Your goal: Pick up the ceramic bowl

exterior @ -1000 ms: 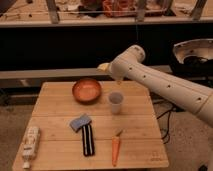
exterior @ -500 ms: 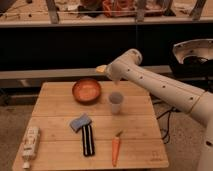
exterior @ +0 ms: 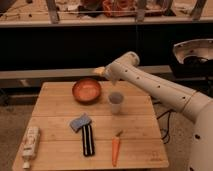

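A carrot (exterior: 115,150) lies nearest the camera, well away from the gripper (exterior: 98,71). A cup (exterior: 116,102) stands under the arm. The ceramic bowl (exterior: 86,90) rests on the table (exterior: 55,145), just below the gripper, which hangs empty with fingers apart. The bowl is likely rigid, glossy and slippery, and breakable, so pinch the rim with one finger inside.

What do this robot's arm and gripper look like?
The arm is made of smooth, rounded, off-white segments with bulbous joints and small dark dots along its shell; no loose cables show. The gripper, near the far edge of the table just past the ceramic bowl, looks yellowish-tan.
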Motion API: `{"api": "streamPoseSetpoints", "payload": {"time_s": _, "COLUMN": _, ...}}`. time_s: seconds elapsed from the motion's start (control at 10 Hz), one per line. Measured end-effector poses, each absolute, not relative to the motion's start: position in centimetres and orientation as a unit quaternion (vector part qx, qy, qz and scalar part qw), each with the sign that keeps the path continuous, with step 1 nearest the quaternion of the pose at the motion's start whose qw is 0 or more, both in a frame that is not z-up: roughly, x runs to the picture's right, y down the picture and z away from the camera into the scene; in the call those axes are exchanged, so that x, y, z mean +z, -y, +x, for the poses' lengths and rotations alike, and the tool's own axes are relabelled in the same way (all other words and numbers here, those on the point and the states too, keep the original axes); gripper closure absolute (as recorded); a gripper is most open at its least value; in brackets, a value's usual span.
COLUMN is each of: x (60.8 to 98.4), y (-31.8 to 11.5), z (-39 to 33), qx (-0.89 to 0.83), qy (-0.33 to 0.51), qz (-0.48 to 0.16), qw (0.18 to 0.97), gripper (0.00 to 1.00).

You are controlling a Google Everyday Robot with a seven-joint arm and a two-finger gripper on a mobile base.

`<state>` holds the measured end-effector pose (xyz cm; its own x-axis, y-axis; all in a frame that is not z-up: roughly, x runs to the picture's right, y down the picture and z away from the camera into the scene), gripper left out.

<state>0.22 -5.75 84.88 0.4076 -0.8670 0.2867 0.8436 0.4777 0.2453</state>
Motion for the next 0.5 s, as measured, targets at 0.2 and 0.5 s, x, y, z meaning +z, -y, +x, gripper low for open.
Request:
{"api": "streamPoseSetpoints", "payload": {"time_s": 0.2, "x": 86.2, "y": 5.3, "z": 0.1, "qx": -0.515, "qy": 0.197, "qz": 0.033, "qw": 0.834, "gripper": 0.20}}
{"api": "streamPoseSetpoints", "payload": {"time_s": 0.5, "x": 88.1, "y": 4.8, "z": -0.6, "qx": -0.525, "qy": 0.209, "qz": 0.036, "qw": 0.824, "gripper": 0.20}}
